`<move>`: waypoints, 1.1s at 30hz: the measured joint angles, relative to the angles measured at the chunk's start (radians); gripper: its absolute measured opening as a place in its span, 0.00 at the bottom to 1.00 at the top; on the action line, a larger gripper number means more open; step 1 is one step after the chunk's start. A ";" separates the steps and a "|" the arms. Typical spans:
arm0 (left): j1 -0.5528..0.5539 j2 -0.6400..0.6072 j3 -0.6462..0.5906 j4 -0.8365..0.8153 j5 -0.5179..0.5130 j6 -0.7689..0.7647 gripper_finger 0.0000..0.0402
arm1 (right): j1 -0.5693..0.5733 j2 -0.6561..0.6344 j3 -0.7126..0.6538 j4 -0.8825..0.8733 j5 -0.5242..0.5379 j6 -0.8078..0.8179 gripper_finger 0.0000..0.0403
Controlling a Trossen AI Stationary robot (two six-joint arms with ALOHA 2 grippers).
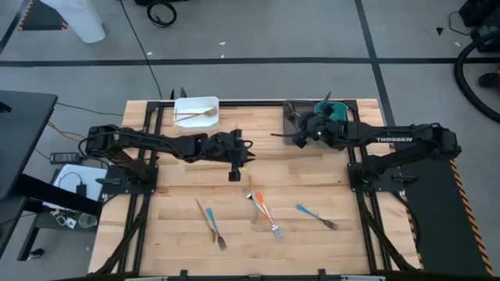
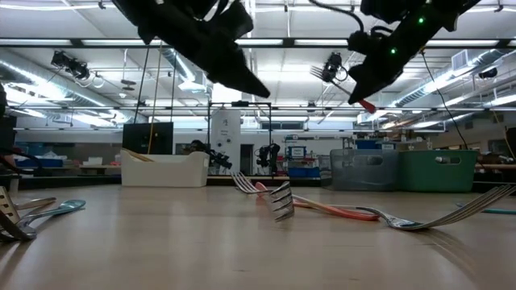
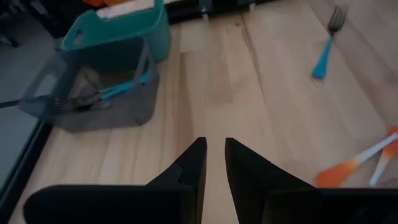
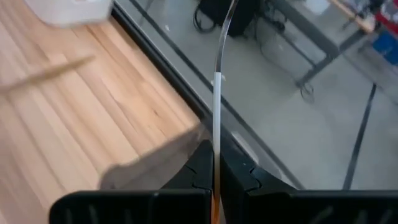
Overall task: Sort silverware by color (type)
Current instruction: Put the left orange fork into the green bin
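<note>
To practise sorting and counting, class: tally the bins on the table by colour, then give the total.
white bin: 1
grey bin: 1
teal bin: 1
Total: 3

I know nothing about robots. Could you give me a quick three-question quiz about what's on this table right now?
1. True or false: the left hand is holding a fork.
2. Which bin holds the gold utensil? A) the white bin B) the grey bin C) the teal bin
3. Fill in: the fork gripped by the right hand has an ______ handle end.

Key:
1. False: its fingers are apart with nothing between them.
2. A.
3. Orange.
</note>
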 joint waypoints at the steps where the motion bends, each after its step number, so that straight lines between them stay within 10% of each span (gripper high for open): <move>1: 0.000 -0.010 -0.013 -0.006 -0.006 -0.002 0.16 | -0.014 0.000 0.000 -0.018 -0.007 0.008 0.04; 33: 0.000 -0.094 -0.273 0.125 -0.076 -0.143 0.16 | -0.289 0.000 -0.001 -0.494 -0.060 0.383 0.04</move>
